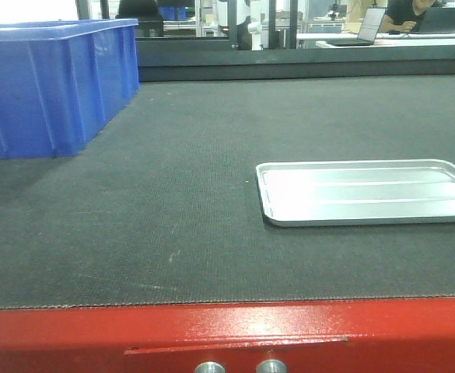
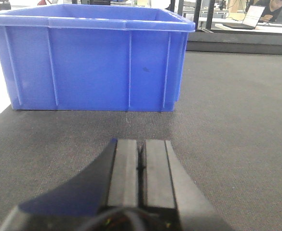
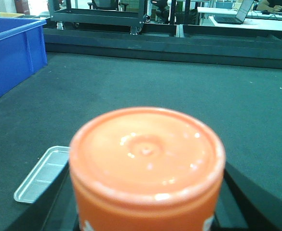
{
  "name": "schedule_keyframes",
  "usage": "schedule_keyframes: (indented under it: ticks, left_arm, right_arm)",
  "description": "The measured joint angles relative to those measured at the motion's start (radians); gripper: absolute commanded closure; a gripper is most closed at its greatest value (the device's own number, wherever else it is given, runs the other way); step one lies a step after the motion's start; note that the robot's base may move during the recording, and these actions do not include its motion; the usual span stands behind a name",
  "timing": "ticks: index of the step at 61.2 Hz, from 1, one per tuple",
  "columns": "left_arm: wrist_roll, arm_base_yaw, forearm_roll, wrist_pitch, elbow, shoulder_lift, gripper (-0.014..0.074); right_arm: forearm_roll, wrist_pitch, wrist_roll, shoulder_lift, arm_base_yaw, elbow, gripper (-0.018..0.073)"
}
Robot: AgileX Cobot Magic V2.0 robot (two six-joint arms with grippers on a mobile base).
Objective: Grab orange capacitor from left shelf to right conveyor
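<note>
Left hand (image 2: 141,166) closed empty over the conveyor (image 2: 237,120); right hand (image 3: 148,214) seemingly grips the orange capacitor (image 3: 146,154).

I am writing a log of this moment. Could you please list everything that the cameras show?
conveyor belt: one, dark grey, under everything; red front edge with two silver buttons.
bin: one, blue, on the belt, far left.
tray: one, silver, on the belt, right.
orange capacitor: one, orange, held above the belt.
laptop: at least one, grey, background desk, right.
left gripper: one, black, shut, facing the bin.
right gripper: one, dark, shut on the orange capacitor.
</note>
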Motion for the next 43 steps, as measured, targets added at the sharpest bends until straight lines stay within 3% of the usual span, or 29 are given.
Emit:
schedule_keyframes:
  ticks: [43]
  left_arm:
    - [0.000, 0.000, 0.000, 0.000, 0.000, 0.000, 0.0723]
  right_arm:
    - [0.000, 0.000, 0.000, 0.000, 0.000, 0.000, 0.0446]
